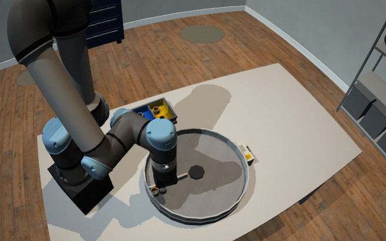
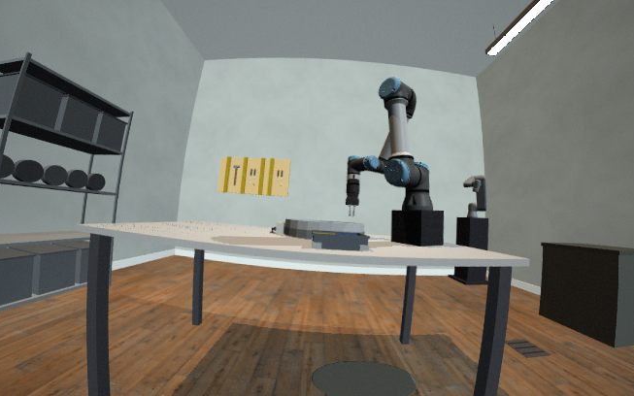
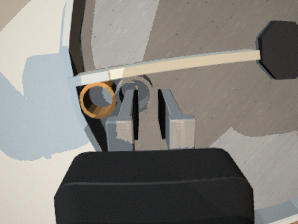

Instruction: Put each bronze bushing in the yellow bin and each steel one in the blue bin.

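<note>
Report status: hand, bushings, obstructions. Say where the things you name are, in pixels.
Hand (image 2: pixel 351 214) (image 3: pixel 148 104) open, empty. Bronze bushing (image 1: pixel 154 189) (image 3: pixel 98 100), steel bushing (image 1: pixel 162 191) on turntable (image 1: pixel 215 197) (image 2: pixel 323 227) (image 3: pixel 215 105). Pale bar (image 1: pixel 182 176) (image 3: pixel 190 63) close alongside both.

Toward the tabletop's left edge stands a black, box-shaped pedestal (image 1: pixel 83 195) (image 2: pixel 432 228), bearing a dark grey arm of smooth, rounded tubes (image 1: pixel 59 98) (image 2: pixel 398 128) with black bands at the joints; pale blue domed joint caps (image 1: pixel 161 133) (image 2: pixel 397 172) carry small dark screw recesses, a silver-grey collar (image 1: pixel 164 167) tops the black gripper body (image 1: pixel 165 178) (image 2: pixel 352 192) (image 3: pixel 154 187), and its slim grey metal fingers have black inner pads (image 3: pixel 161 114)
</note>
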